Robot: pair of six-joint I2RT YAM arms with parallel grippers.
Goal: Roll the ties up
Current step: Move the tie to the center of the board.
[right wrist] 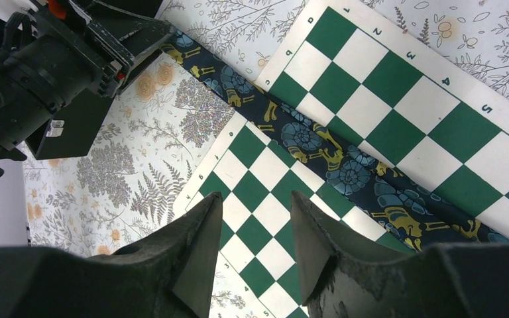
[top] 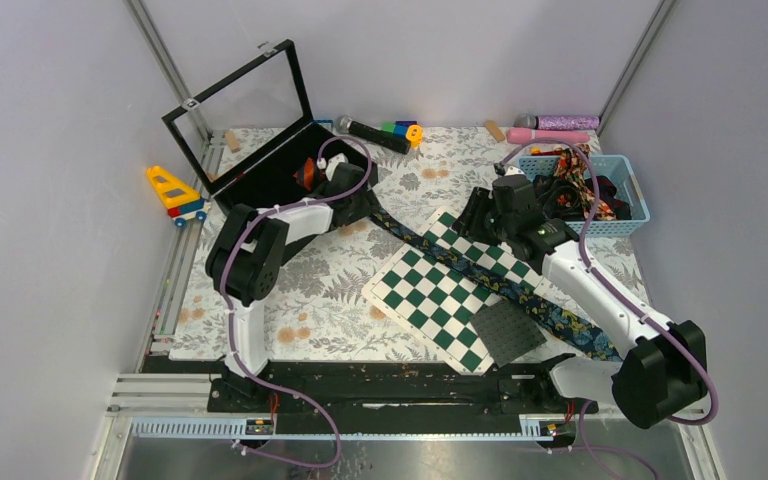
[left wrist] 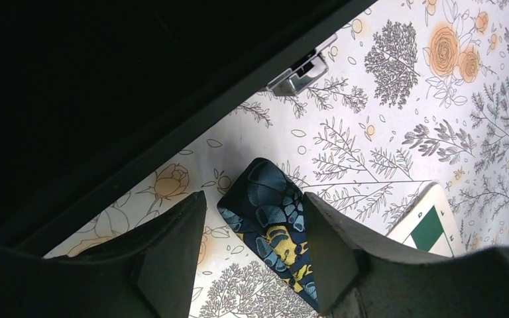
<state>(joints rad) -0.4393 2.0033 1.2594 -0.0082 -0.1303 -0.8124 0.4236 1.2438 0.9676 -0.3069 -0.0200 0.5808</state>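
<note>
Floral navy tie point(top: 480, 268) lies flat on the table point(top: 300, 300). It runs diagonally from beside the black box point(top: 260, 178) to the near right, crossing the green-and-white chequered board point(top: 430, 300). It is unrolled along its visible length, except for the folded-over end at the left gripper.

Left gripper point(left wrist: 253, 199) sits low over the tie's folded end with its jaws spread. The tip lies between the 2 fingers point(left wrist: 172, 255) (one finger looks right against the fabric edge, contact unclear). Nothing is pinched.

Right gripper point(right wrist: 257, 199) is also spread and holds nothing. It hovers over the board just beside the tie, and in its wrist view the tie passes beyond the fingertips.

More ties point(top: 560, 180) are piled in the blue basket point(top: 638, 195) at the far right, tangled, count unclear. A dark grey square pad point(top: 508, 330) rests on the board's near corner, just beside the tie.
</note>
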